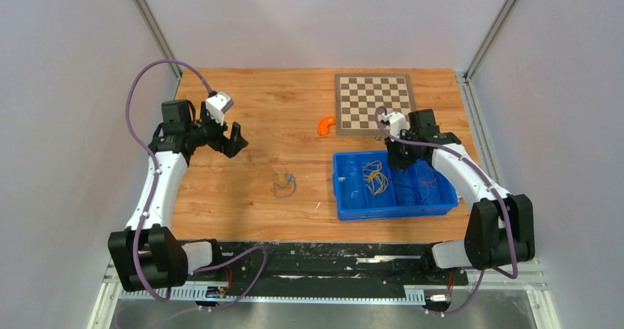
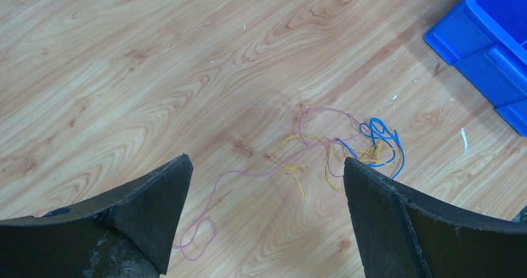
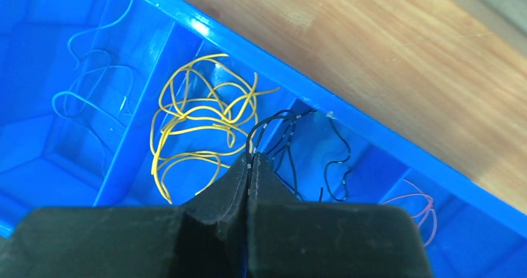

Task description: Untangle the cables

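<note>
Cables sit in two spots: a tangle (image 2: 339,147) of pink, yellow and blue strands on the desk (image 2: 124,73), right of centre in the left wrist view, and sorted strands in the blue bin (image 3: 348,113), yellow cable (image 3: 199,129) beside black cable (image 3: 273,116). Right gripper (image 3: 252,166), bottom centre, has its jaws pressed together on the black cable, apparently to keep colours in separate compartments. Left gripper (image 2: 267,161) hovers to the left of the tangle, jaws spread wide and empty, probably lined up for a pick.

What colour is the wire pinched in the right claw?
The wire is black, clearest in the right wrist view, clamped in the right claw.
</note>
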Motion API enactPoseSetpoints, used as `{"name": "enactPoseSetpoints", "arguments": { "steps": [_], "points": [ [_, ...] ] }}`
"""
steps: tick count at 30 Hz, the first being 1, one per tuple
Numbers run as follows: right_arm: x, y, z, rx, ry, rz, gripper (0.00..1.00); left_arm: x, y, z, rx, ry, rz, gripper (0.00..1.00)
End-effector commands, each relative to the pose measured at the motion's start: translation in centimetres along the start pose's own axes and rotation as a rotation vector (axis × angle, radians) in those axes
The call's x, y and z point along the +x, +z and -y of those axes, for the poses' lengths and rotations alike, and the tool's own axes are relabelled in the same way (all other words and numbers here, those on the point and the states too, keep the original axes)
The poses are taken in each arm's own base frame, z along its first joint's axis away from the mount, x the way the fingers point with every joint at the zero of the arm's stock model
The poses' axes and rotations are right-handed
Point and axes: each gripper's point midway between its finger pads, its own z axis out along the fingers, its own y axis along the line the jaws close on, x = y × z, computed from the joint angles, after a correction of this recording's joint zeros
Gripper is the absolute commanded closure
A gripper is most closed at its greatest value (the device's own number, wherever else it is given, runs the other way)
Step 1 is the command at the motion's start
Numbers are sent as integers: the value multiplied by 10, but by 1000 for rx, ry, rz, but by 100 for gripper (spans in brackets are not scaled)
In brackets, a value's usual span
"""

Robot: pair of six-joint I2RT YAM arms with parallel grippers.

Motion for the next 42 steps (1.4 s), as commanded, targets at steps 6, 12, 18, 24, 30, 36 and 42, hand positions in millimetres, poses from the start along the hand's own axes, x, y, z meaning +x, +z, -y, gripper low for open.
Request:
{"name": "enactPoseSetpoints", "arguments": {
  "steps": [6, 12, 18, 24, 30, 36, 42],
  "points": [
    [19, 17, 10, 0, 55, -46, 100, -7, -5, -1, -13, 15, 18, 0],
    [47, 27, 34, 46, 48, -99, 100, -6, -6, -1, -18, 17, 11, 0],
    [54, 36, 38, 57, 55, -112, 100, -8, -5, -1, -13, 2, 15, 0],
    [16, 5, 30, 36, 25, 25, 100, -7, -9, -1, -27, 23, 9, 0],
    [-11, -22, 23, 32, 19, 120, 100, -5, -5, 0, -14, 2, 8, 0],
    [14, -2, 40, 89, 108, 11, 100, -11, -6, 0, -12, -6, 21, 0],
    [24, 21, 50, 122, 212, -41, 100, -8, -6, -1, -16, 0, 13, 0]
  ]
}}
